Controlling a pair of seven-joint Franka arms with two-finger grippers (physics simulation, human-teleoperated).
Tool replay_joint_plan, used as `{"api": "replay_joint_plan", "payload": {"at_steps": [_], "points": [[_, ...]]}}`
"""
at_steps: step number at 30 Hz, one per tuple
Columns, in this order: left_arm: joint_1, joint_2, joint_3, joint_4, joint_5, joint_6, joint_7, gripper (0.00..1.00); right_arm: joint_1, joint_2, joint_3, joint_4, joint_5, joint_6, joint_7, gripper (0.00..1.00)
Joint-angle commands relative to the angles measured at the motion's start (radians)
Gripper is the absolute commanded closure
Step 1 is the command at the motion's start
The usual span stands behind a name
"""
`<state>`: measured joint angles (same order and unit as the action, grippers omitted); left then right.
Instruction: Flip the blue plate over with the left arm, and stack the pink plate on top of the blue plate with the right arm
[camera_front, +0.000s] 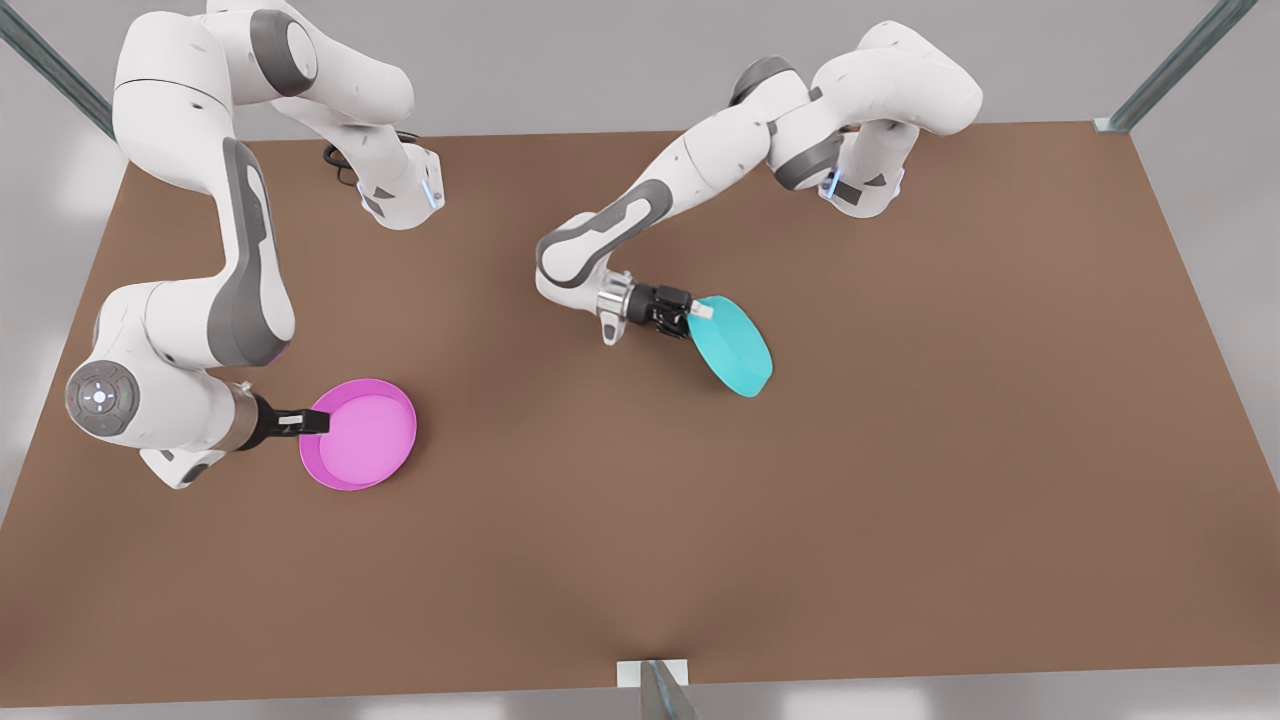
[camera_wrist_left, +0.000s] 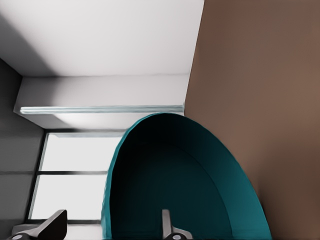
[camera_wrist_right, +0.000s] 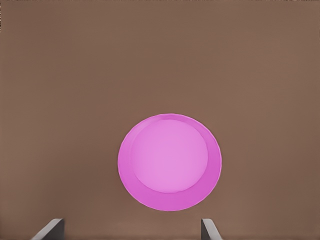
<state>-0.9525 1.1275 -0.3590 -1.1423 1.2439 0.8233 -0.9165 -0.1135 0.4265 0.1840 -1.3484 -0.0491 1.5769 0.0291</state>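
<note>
The left gripper (camera_front: 690, 312) stands open around the rim of the blue plate (camera_front: 735, 346), tilted on edge above the table (camera_front: 900, 450): the flip looks midway, and next it must finish turning and be set down. The right gripper (camera_front: 315, 422) hangs spread at the edge of the pink plate (camera_front: 362, 436), which lies flat, well apart. Nothing stands between them.

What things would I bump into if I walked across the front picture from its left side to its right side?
The right arm's black pincer → round magenta-pink plate → the left arm's black pincer, open around the → round turquoise-blue plate, tilted.
</note>
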Motion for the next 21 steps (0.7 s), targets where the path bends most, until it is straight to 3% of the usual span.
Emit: {"api": "replay_joint_plan", "payload": {"at_steps": [1, 17, 21], "points": [[0.000, 0.000, 0.000, 0.001, -0.053, 0.003, -0.002, 0.04, 0.000, 0.000, 0.000, 0.000, 0.000, 0.000, 0.000, 0.00], [0.012, -0.006, 0.003, 0.165, -0.564, 0.390, -0.372, 0.02, 0.000, 0.001, 0.000, 0.012, 0.000, 0.000, 0.000, 0.00], [0.061, -0.067, -0.001, 0.277, -0.863, 0.485, -0.525, 0.02, 0.011, 0.003, 0.000, 0.012, -0.002, -0.003, 0.000, 0.00]]}}
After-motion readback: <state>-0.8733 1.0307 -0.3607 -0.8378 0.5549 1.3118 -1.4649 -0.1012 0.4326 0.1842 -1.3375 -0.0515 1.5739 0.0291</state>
